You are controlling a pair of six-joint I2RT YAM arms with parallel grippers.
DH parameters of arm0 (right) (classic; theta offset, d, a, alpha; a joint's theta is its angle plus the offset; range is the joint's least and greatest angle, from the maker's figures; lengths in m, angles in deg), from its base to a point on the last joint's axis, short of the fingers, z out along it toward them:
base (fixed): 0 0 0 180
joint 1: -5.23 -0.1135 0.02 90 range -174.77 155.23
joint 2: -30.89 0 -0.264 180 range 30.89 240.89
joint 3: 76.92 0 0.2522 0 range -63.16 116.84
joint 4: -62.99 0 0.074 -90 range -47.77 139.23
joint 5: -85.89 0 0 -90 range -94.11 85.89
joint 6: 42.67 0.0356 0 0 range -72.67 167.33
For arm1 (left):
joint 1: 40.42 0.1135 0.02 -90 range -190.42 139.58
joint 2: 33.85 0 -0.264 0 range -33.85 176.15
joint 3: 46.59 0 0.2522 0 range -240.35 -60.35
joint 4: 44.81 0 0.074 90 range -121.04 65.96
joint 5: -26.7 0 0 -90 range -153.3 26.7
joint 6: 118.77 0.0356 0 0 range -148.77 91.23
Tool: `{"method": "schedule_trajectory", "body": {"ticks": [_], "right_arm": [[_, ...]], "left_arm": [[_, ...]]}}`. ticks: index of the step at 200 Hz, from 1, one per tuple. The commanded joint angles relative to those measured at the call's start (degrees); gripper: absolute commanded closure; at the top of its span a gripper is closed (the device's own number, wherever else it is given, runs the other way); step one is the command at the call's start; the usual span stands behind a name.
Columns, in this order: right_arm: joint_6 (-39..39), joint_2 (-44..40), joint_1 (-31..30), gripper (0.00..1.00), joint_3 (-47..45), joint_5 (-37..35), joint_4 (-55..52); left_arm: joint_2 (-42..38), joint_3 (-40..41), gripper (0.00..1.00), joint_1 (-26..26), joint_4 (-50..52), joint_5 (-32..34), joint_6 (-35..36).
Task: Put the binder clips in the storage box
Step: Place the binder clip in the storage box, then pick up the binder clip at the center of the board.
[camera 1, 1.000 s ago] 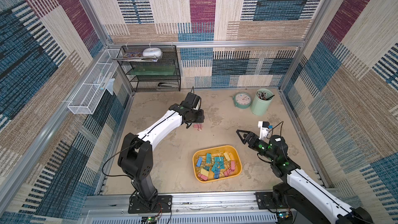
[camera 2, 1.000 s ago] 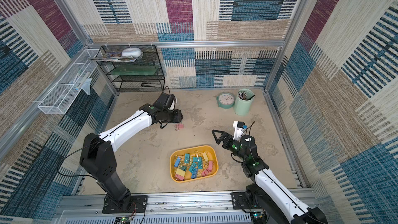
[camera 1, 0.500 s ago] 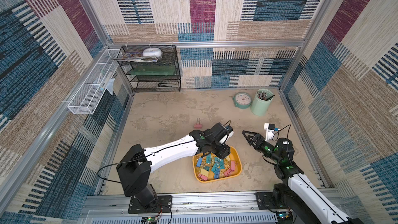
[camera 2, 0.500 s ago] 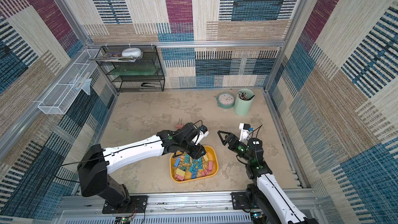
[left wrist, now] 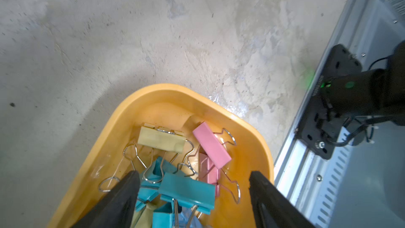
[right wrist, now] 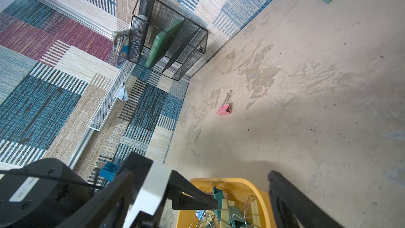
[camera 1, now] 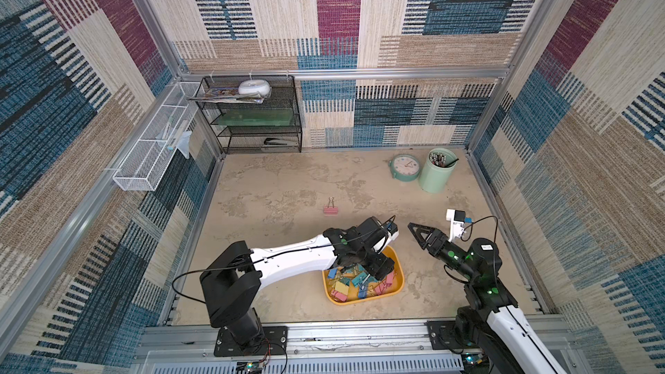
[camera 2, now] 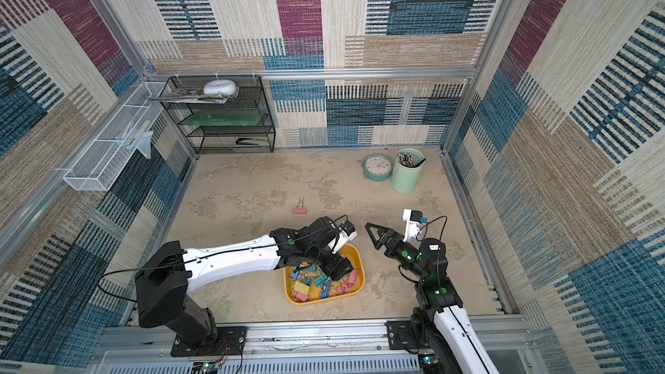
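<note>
Beige floor (camera 1: 288, 181), left fingers (left wrist: 122, 200) apart over storage box (left wrist: 166, 97), right fingers (right wrist: 289, 198) apart, pink clip (camera 1: 331, 211), pen cup (camera 1: 435, 174)

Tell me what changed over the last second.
The left arm swung from the middle of the table, beside the loose pink binder clip, to over the storage box. The left gripper has opened above the binder clips lying there; what it let go I cannot tell. Unchanged: the pink binder clip, the storage box, and the right gripper, open beside the box.
</note>
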Motion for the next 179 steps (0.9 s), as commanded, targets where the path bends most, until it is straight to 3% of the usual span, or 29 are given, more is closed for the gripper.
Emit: {"method": "schedule_trajectory", "body": {"ticks": [1,25,50,73,98,129,148,179], "right_arm": [[-1.66,2.55,-2.38,0.00,2.51,0.25,0.70],[-7.38,11.18,-10.32,0.00,9.38,-6.26,-1.17],[-13.35,24.76,-20.04,0.02,18.60,-15.80,-4.07],[-17.61,38.29,-25.21,0.03,28.82,-23.50,-8.03],[-19.90,53.73,-29.34,0.04,40.04,-30.14,-11.59],[-20.08,72.68,-32.88,0.04,58.75,-39.90,-23.60],[-19.18,83.18,-33.86,0.02,69.96,-40.99,-30.21],[-18.07,93.18,-34.72,0.00,79.18,-42.62,-32.44]], "left_arm": [[-6.40,1.85,0.18,0.55,-3.39,4.70,-1.17],[-20.11,8.87,0.16,6.57,-6.60,9.70,-7.10],[-35.47,21.09,0.15,19.20,-10.10,13.37,-15.78],[-48.85,32.65,0.03,27.16,-9.73,22.25,-21.15],[-62.74,43.47,0.01,28.20,-10.62,29.46,-21.35],[-74.99,51.18,0.01,28.17,-12.47,27.20,-12.69],[-77.89,52.97,0.01,28.17,-13.59,23.94,-8.98],[-76.02,53.54,0.01,28.17,-18.87,16.92,-5.89]]}}
